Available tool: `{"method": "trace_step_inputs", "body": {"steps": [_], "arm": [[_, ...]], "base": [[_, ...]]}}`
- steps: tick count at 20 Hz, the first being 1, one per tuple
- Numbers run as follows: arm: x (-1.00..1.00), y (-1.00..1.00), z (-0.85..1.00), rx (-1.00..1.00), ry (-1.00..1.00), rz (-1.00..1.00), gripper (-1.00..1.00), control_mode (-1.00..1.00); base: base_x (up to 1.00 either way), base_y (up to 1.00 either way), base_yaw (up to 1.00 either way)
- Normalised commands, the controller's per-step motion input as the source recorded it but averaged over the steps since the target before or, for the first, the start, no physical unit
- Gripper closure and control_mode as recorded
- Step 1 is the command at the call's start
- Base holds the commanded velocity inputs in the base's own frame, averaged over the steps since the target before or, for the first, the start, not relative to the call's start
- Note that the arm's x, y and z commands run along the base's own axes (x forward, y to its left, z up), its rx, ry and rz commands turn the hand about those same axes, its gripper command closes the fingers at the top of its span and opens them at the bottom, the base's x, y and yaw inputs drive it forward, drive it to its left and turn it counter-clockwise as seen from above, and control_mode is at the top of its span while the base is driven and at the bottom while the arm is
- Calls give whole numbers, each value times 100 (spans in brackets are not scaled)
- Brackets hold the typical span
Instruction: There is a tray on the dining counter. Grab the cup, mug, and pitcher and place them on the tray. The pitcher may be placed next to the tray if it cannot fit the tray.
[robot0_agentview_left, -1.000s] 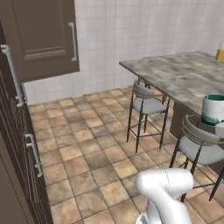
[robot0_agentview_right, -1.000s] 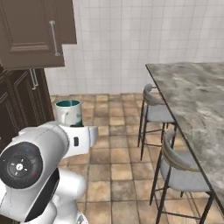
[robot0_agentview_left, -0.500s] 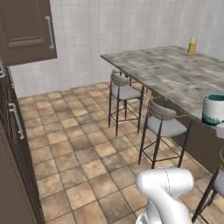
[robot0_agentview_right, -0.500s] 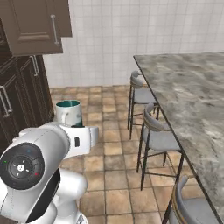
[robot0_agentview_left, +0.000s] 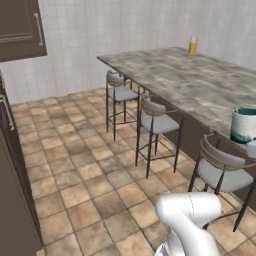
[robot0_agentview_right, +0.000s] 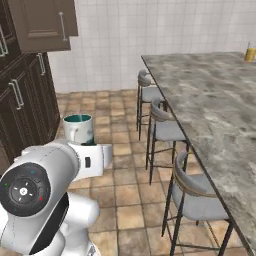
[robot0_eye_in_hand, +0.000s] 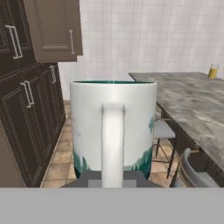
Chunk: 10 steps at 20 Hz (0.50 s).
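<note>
My gripper (robot0_eye_in_hand: 113, 178) is shut on the teal and white mug (robot0_eye_in_hand: 113, 131), held upright with its white handle facing the hand camera. The mug (robot0_agentview_right: 80, 129) stands above my white arm, over the tiled floor and left of the dining counter (robot0_agentview_right: 215, 100). In the left base view the mug (robot0_agentview_left: 244, 125) shows at the right edge, in front of the grey marbled counter top (robot0_agentview_left: 190, 80). The yellow-orange pitcher (robot0_agentview_left: 192, 46) stands at the counter's far end (robot0_agentview_right: 250, 52) (robot0_eye_in_hand: 212, 71). The tray and the cup are out of view.
Three grey stools line the counter's near side (robot0_agentview_left: 122, 95) (robot0_agentview_left: 157, 122) (robot0_agentview_left: 220, 172). Dark brown cabinets (robot0_agentview_right: 25, 95) stand to the left, with wall cabinets (robot0_eye_in_hand: 52, 30) above. Open tiled floor (robot0_agentview_left: 75, 165) lies between cabinets and stools.
The whole scene has shifted in both base views, so the base has moved: more of the dining counter and a third stool have come into sight. The mug stays held the same way.
</note>
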Motion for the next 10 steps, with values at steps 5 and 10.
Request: {"method": "trace_step_inputs", "body": {"steps": [5, 10], "arm": [[0, 0, 0, 0, 0, 0, 100, 100], [0, 0, 0, 0, 0, 0, 100, 100]], "base": [[-100, -36, -12], [-100, -37, -11]]}}
